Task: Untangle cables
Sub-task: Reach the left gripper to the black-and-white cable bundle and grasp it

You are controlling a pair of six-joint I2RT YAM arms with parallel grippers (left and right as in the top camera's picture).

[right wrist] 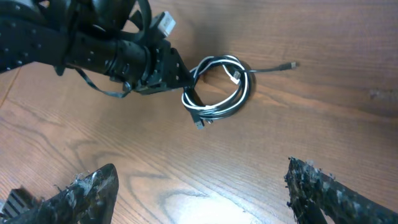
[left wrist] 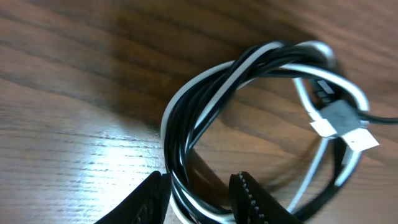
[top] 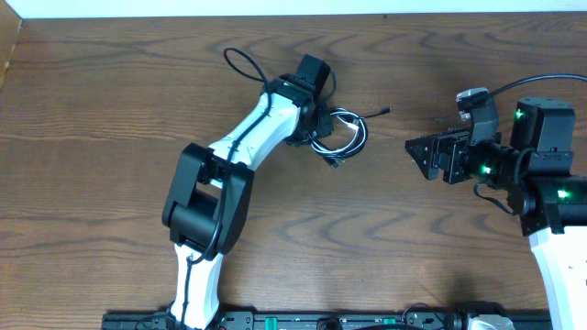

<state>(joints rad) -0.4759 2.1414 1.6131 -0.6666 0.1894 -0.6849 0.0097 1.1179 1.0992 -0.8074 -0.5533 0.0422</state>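
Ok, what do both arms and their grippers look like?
Left arm: white links, black joints, thin black cable looped near its wrist. Right arm: black housings with green lights, white lower link. Left gripper and right gripper: black, rough-edged fingers.

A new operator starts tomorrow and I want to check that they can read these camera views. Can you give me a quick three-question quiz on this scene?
1. True or false: the right gripper is open and apart from the cables.
2. Which gripper has its fingers on either side of the cables? A) the left gripper B) the right one C) neither
3. Fill in: the cables are one white and one ____.

Key: 1 true; 2 A; 3 black.
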